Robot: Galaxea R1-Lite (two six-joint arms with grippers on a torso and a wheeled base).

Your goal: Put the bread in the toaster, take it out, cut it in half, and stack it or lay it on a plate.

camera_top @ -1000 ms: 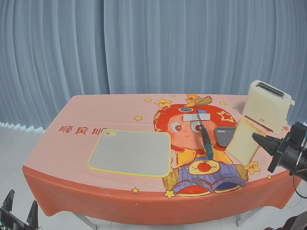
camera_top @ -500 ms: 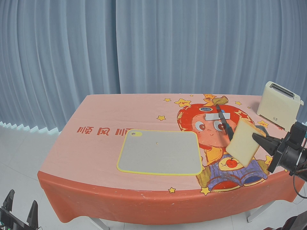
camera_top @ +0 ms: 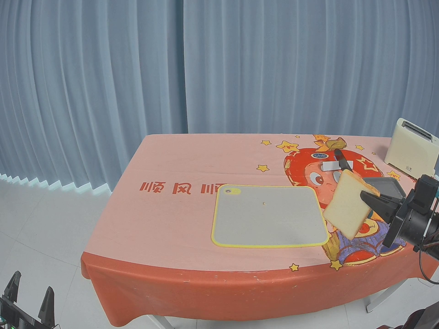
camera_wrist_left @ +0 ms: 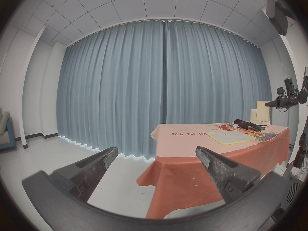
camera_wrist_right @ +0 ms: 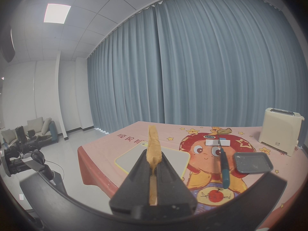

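Right end effector (camera_top: 367, 197) holds the bread slice (camera_top: 347, 209) in the air over the right side of the worktop (camera_top: 173, 215).
Its two fingers are pressed onto one edge of the bread, which stands on edge and leans a little, clear of everything below. The cream toaster (camera_top: 413, 148) stands upright at the far right corner, slot upward; I cannot tell what is inside it. A dark grey tray (camera_top: 388, 186) lies flat between the toaster and the bread, well apart from the toaster. A blue-handled knife (camera_wrist_right: 224, 164) lies just beside the tray. The yellow-rimmed cutting board (camera_top: 267, 215) lies flat mid-worktop with a small crumb on it. The left end effector (camera_wrist_left: 156, 149) hangs low off the worktop's left, fingers spread wide, gripping nothing.
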